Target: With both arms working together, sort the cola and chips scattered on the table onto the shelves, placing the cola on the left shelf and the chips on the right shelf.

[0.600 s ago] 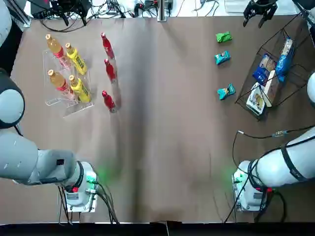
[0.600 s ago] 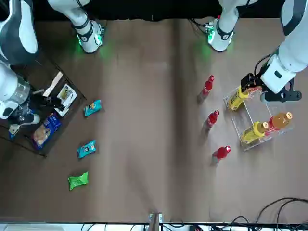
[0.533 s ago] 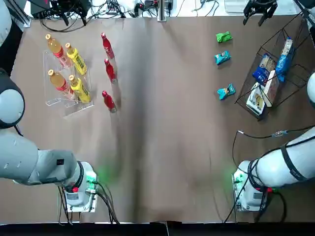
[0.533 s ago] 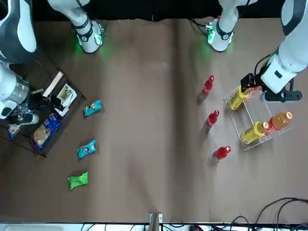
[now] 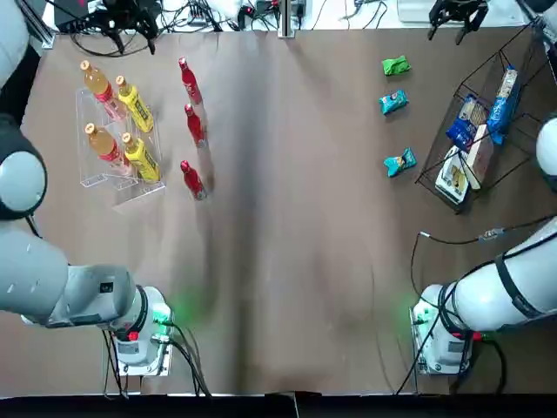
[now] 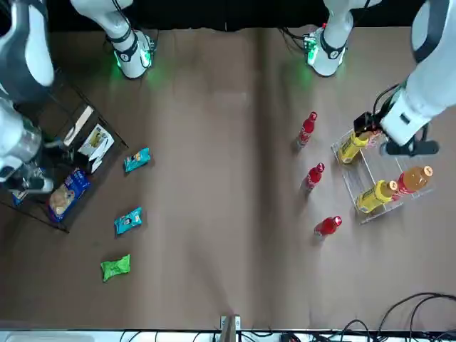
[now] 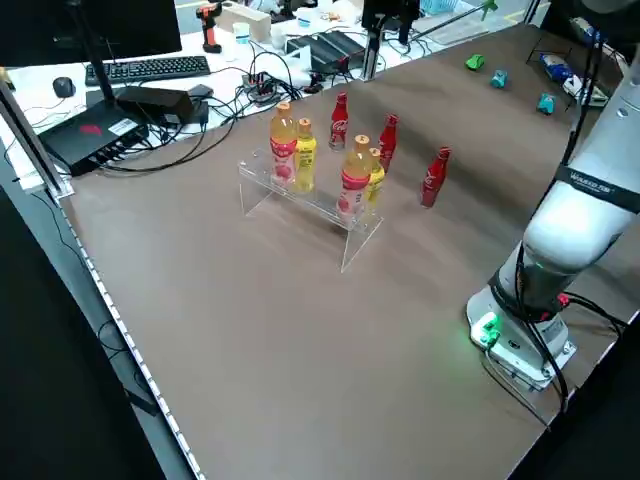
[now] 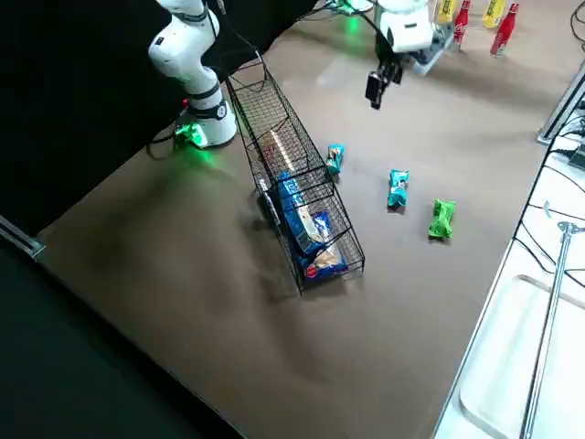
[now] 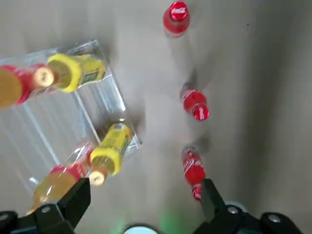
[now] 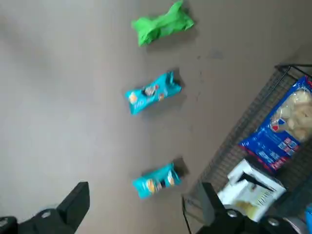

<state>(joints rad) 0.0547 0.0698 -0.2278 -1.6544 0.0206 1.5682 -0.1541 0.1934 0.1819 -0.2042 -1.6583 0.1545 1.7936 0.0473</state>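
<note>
1. My left end effector (image 9: 146,184) hangs spread near the left shelf (image 5: 89,183); cola bottles (image 5: 194,124) beside it, likely slick: grip mid-body.
2. My right end effector (image 10: 145,187), spread near the right shelf (image 8: 272,137); chips (image 10: 152,92) beside it, likely light, crushable: pinch centres.

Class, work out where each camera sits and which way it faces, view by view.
Top: overhead, looking down at the table the robot's way; both arms show.
Front: across the table, facing the robot; both arms show.
Left side: raised, looking diagonally over the acrylic rack; an arm's base shows.
Right side: raised, looking over the wire basket; parts of both arms.
Left wrist: above the red bottles; its own fingers show.
Right wrist: above the small packets; its own fingers show.
Shared: top and front both show the racks, bottles and packets.
</note>
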